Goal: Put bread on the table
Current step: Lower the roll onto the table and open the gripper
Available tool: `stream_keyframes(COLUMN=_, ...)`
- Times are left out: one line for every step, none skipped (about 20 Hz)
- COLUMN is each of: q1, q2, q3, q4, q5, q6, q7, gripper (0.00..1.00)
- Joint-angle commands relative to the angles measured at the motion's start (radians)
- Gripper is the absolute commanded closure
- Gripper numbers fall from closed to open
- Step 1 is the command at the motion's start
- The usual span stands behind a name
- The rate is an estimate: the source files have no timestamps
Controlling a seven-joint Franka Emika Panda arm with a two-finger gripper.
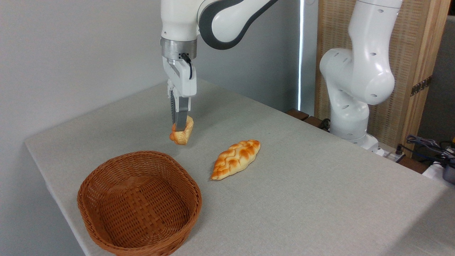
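One bun, the bread (pixel 182 133), hangs pinched in my jaws (pixel 180 127), clenched on its upper edge, left of frame centre. It tilts on its side, low over the counter (pixel 320 199), whether touching I cannot tell; bare cloth lies straight beneath. My arm points vertically down, behind the empty basket (pixel 139 203), left of the braided loaf (pixel 236 159).

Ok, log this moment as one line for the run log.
gripper: shut on bread | bread: held near table, contact unclear | basket: empty | loaf: on table
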Motion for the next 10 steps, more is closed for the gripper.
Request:
stream_keyframes(q1=-0.003, q2=-0.013, q3=0.008, q4=-0.004, q5=-0.005, q6=0.015, q7=0.014, gripper=0.00)
stream_keyframes(q1=-0.003, q2=-0.013, q3=0.010, q4=-0.004, q5=-0.005, q6=0.015, q7=0.014, gripper=0.00)
stream_keyframes(q1=-0.003, q2=-0.013, q3=0.010, q4=-0.002, q5=-0.005, q6=0.013, q7=0.014, gripper=0.00)
stream_keyframes(q1=-0.002, q2=-0.013, q3=0.010, q4=-0.002, q5=-0.005, q6=0.013, q7=0.016, gripper=0.00)
stream_keyframes(q1=-0.002, q2=-0.015, q3=0.011, q4=-0.001, q5=-0.005, q6=0.013, q7=0.014, gripper=0.00)
stream_keyframes(q1=-0.002, q2=-0.015, q3=0.011, q4=0.001, q5=-0.005, q6=0.009, q7=0.014, gripper=0.00)
stream_keyframes(q1=-0.002, q2=-0.016, q3=0.013, q4=0.002, q5=-0.005, q6=0.001, q7=0.014, gripper=0.00)
stream_keyframes(q1=-0.002, q2=-0.018, q3=0.016, q4=0.011, q5=-0.004, q6=-0.017, q7=0.014, gripper=0.00)
stream_keyframes(q1=0.003, q2=-0.021, q3=0.020, q4=0.037, q5=-0.004, q6=-0.055, q7=0.016, gripper=0.00)
stream_keyframes(q1=0.006, q2=-0.021, q3=0.025, q4=0.074, q5=-0.005, q6=-0.119, q7=0.019, gripper=0.00)
